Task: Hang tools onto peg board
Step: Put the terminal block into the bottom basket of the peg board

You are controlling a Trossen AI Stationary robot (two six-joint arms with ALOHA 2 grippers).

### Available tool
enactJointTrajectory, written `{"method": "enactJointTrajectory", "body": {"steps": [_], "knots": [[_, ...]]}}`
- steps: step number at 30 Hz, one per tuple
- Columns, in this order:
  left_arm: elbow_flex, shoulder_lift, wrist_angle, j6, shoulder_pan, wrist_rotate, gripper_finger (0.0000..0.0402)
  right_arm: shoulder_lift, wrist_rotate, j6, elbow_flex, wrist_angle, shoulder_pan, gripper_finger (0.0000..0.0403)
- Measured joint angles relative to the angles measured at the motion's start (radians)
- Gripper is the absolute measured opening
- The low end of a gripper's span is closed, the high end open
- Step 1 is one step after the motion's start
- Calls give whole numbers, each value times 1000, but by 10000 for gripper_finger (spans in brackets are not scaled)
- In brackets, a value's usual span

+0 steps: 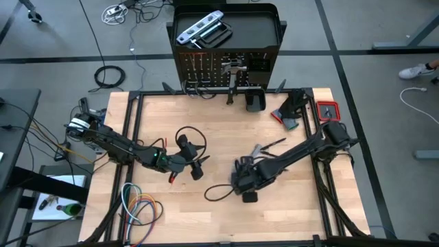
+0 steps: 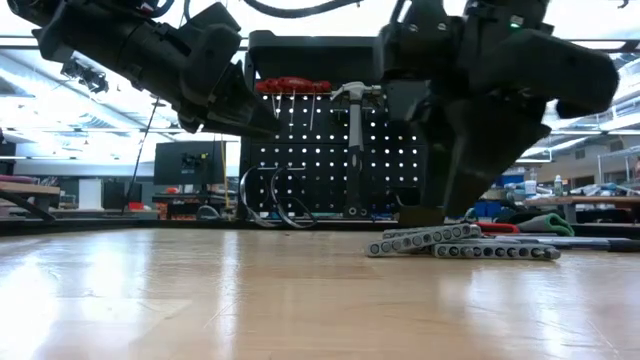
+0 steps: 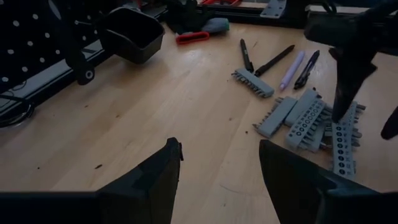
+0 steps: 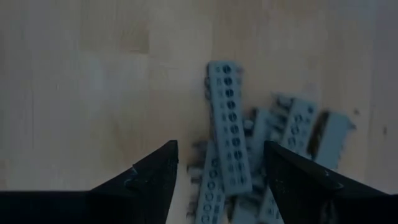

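On worktop (image 1: 288, 219): grey holed strips (image 4: 227, 124) under right gripper (image 4: 221, 180), jaws parted, empty; pens (image 3: 273, 61) beside; left gripper (image 3: 221, 180) likewise released.

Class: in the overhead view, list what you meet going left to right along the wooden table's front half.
Coiled coloured cables → left hand, open → right hand, open above the grey perforated strips.

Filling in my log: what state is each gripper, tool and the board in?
Left gripper: open, empty.
Right gripper: open, above grey strips.
Grey strips: piled flat on table.
Hammer: hung on peg board.
Pens: lying on table.
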Motion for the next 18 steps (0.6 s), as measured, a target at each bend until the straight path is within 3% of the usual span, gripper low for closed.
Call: {"method": "enactJointTrajectory", "body": {"steps": [11, 18], "knots": [[0, 0, -19, -2, 0, 0, 218, 128, -59, -61, 20, -16, -65, 220], [0, 0, -24, -2, 0, 0, 218, 122, -37, -59, 16, -41, -74, 109]]}}
